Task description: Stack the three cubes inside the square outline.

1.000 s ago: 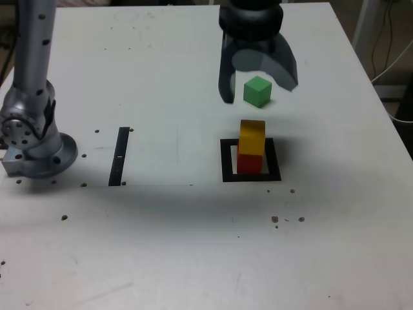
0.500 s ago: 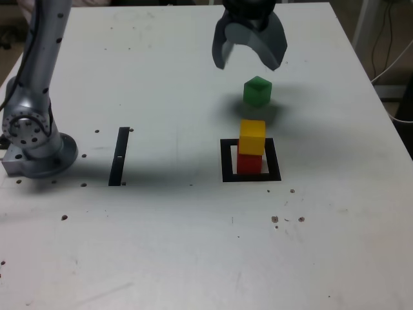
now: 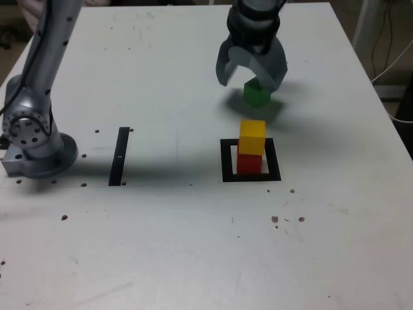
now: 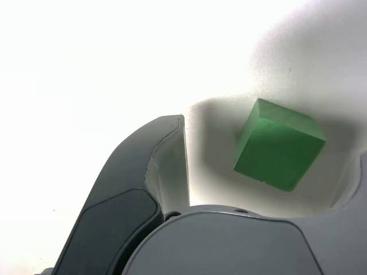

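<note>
While the yellow cube sits on the red cube inside the square outline, the last block is not yet in hand. The gripper hangs spread wide over the green cube, which rests on the table between the two jaws, apart from both so far as the wrist view shows. Nothing is grasped. The stack stands just outside the jaws, on the near side of the green cube. By my judgement the third pick is under way: the next move calls for a short descent until the fingers bracket the cube's sides, then a squeeze, a lift clear of the yellow top, and a careful placement.
</note>
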Controlling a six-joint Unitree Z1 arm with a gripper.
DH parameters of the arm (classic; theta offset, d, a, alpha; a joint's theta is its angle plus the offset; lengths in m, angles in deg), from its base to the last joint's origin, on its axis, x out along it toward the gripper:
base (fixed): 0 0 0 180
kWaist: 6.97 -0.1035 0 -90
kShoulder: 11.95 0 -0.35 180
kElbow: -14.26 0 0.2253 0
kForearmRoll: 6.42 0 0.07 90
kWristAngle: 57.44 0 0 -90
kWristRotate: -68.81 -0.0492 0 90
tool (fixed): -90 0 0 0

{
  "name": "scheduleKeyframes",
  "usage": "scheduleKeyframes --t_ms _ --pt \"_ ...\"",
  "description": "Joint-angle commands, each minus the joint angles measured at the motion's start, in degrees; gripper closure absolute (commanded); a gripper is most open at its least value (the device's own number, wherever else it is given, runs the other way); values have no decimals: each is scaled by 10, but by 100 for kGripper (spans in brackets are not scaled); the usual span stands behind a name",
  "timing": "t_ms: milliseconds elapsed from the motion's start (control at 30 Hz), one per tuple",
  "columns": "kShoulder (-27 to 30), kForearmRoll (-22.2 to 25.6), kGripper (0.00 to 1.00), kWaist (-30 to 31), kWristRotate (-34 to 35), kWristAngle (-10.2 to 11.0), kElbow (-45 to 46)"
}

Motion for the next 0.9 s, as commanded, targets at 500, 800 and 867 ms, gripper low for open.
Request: scheduleKeyframes --t_ms 500,800,867 --pt "-11 -41 44 -11 -17 -28 18" --pt "-11 -51 59 -14 -22 -28 13" --pt "-11 -52 61 -15 -22 -28 12"
